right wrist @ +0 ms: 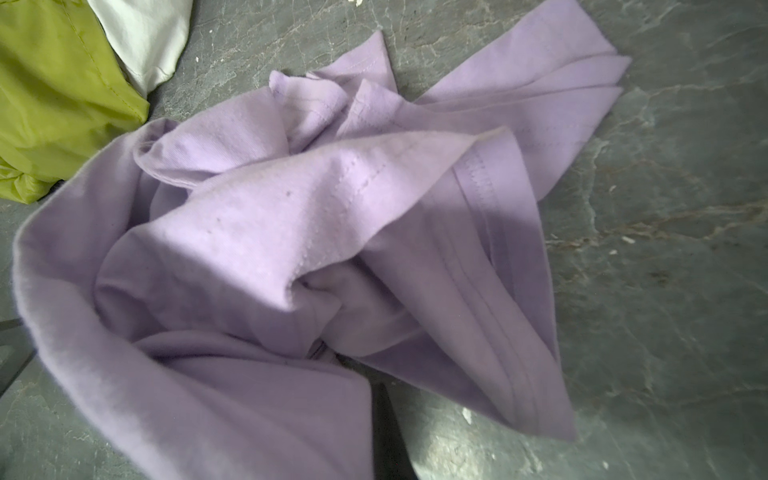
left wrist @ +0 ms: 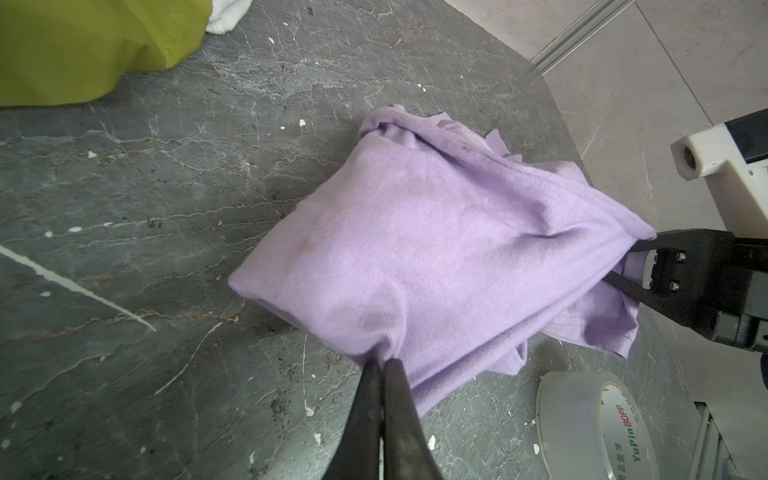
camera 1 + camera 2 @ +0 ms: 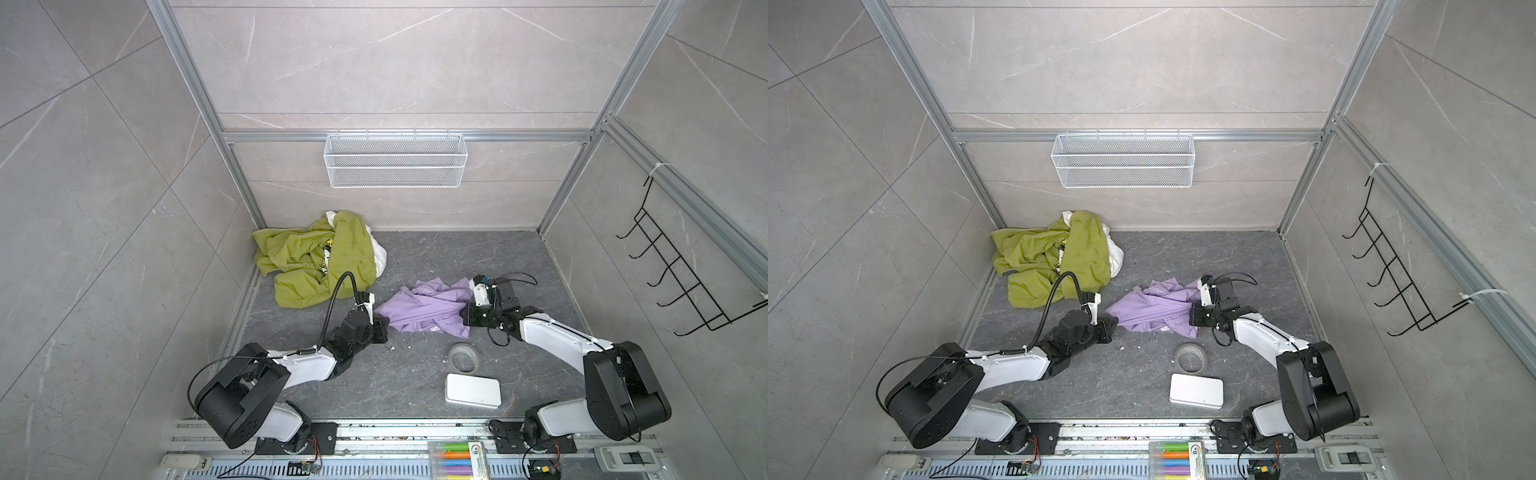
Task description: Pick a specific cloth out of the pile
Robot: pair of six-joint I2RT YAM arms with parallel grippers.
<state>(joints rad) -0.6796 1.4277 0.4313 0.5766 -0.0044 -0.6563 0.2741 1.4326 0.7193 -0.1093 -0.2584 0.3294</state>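
Between both arms, apart from the olive-green pile (image 3: 316,257), the lavender cloth (image 3: 424,309) lies crumpled on the bench (image 3: 415,386). My left fingers (image 2: 365,395) pinch one corner and my right fingers (image 2: 636,293) the opposite edge. It looks separated, so next I'd lift evenly.

Bright, even overhead light with soft shadows — wide-angle bending at the edges, wrist views slightly blurred.

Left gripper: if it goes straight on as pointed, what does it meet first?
The lavender cloth: the left gripper is shut on a fold of it, so going on pushes into the bunched fabric. The right gripper, shut on the far edge, looks off that line, though depth is unclear.
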